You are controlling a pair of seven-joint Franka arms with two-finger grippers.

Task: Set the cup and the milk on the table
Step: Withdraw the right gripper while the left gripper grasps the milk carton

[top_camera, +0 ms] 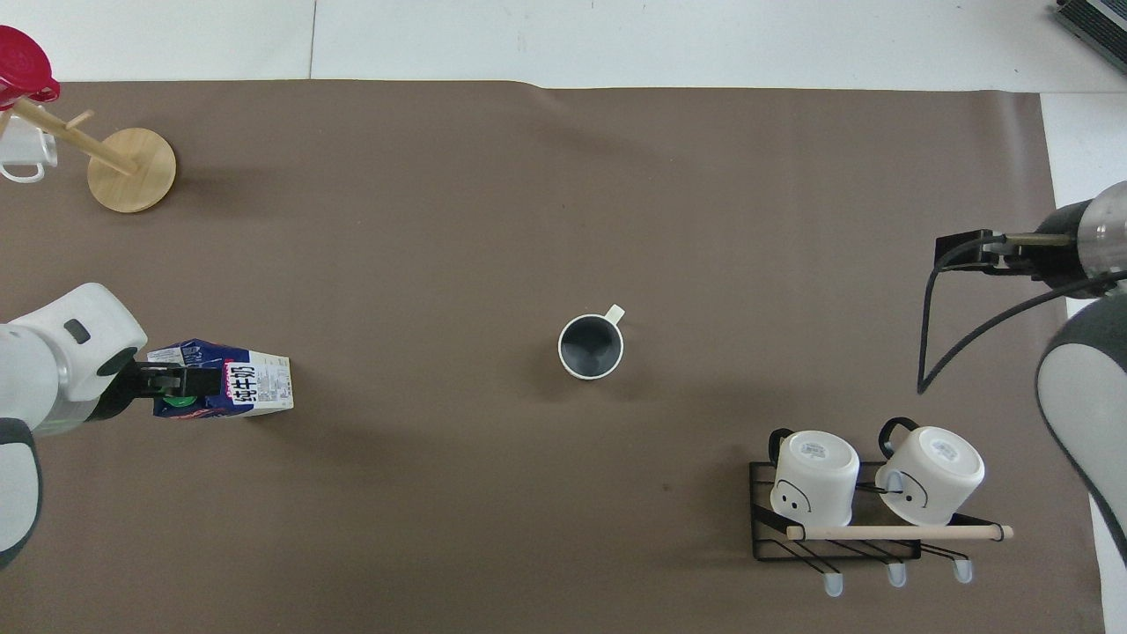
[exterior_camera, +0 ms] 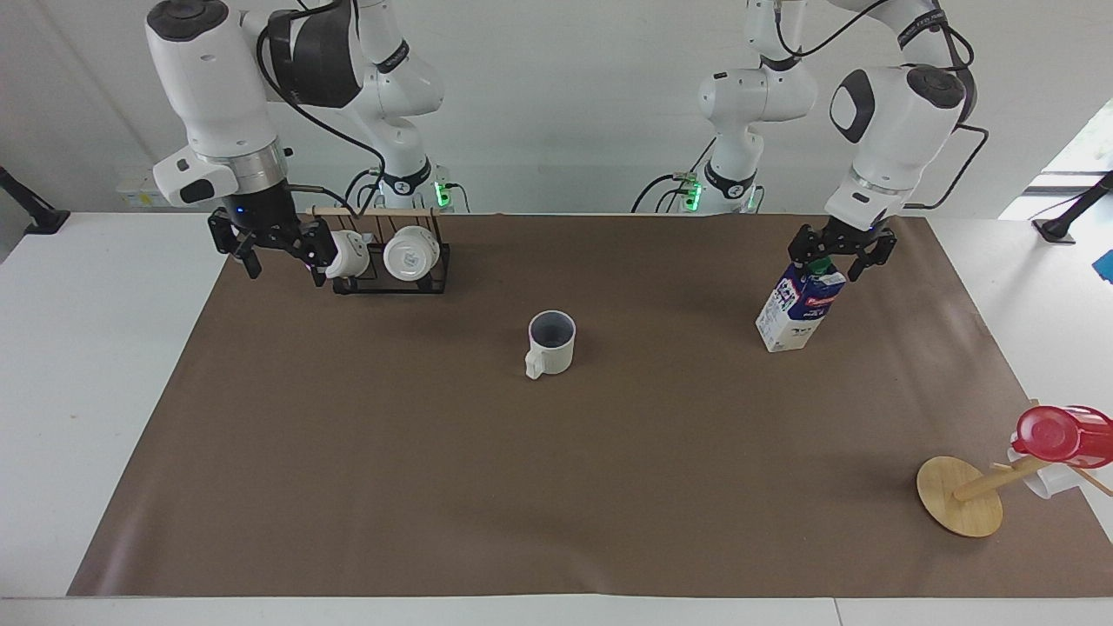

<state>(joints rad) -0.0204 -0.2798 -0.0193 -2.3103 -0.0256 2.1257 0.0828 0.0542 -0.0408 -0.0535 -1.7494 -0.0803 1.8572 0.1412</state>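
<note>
On the brown sheet: both task things stand upright on the table, each free of any grip.
Progress: judged from how things lie, cup and milk are both set down; the left gripper is still coming down to grasp the milk.
Cup: near the sheet's middle, off-white with a grey-blue inside, squared handle turned away from the robots.
Milk: toward the left arm's end, nearer the robots' edge than the cup; blue-and-white carton, red band, green cap on top.
Left gripper: just above the carton's cap, fingers spread apart, holding nothing.
Right gripper: over the sheet's corner at the right arm's end, beside the mug rack, fingers apart and empty.
</note>
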